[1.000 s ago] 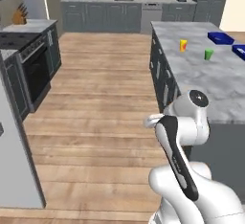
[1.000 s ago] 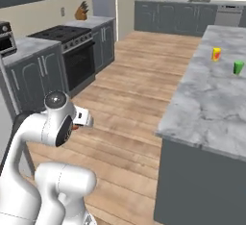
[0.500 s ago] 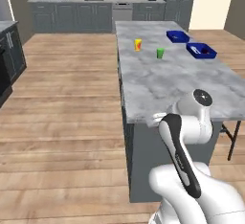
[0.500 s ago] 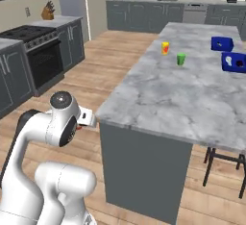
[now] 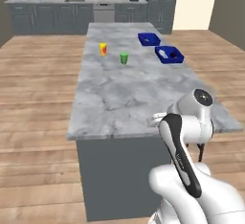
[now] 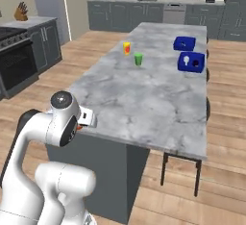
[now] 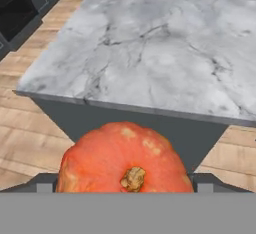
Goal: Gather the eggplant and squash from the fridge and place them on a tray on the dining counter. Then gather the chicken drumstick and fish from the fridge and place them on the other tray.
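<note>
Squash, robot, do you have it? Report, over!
Gripper shut on squash. Counter just ahead, two blue trays at its far end. Yellow cup and green cup stand left of the trays.

Both base views look forward and down over the marble surface [image 5: 129, 94] from behind the arm, the left one from its near left corner, the right one from its near right side [image 6: 144, 94]. They share the whole surface top, the two blue trays [image 5: 169, 54] [image 6: 191, 61] at its far end, and the cabinets beyond. The hand view sits close at the surface's near edge [image 7: 150, 48], above its rim, facing down across it.
</note>
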Motion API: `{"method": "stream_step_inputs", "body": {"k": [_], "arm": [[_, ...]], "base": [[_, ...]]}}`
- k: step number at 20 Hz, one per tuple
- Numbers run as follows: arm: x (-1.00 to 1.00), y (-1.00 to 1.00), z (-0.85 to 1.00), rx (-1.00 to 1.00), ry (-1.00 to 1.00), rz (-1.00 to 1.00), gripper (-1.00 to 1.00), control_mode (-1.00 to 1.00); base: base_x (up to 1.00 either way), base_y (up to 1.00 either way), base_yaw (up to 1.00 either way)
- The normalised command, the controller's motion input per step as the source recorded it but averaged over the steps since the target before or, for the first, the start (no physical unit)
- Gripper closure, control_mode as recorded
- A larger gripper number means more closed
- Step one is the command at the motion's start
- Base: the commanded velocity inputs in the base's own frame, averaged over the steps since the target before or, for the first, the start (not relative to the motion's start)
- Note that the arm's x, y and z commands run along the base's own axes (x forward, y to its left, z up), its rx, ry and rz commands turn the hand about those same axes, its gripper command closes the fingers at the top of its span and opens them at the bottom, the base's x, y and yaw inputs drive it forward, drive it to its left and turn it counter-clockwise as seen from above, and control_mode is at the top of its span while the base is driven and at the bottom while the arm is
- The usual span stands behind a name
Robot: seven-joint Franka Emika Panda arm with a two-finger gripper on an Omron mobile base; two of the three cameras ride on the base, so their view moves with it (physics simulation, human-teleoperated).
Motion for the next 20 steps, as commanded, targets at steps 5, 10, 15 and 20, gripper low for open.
{"method": "stream_step_inputs", "body": {"k": [5, 10, 15, 20], "arm": [[0.00, 0.00, 0.00, 0.00, 0.00, 0.00, 1.00, 1.00], [0.00, 0.00, 0.00, 0.00, 0.00, 0.00, 1.00, 1.00], [0.00, 0.00, 0.00, 0.00, 0.00, 0.00, 1.00, 1.00], [0.00, 0.00, 0.00, 0.00, 0.00, 0.00, 1.00, 1.00]], "base": [[-0.20, -1.00, -0.15], [0.03, -1.00, -0.12], [0.19, -1.00, -0.09], [0.43, -1.00, -0.05]]}}
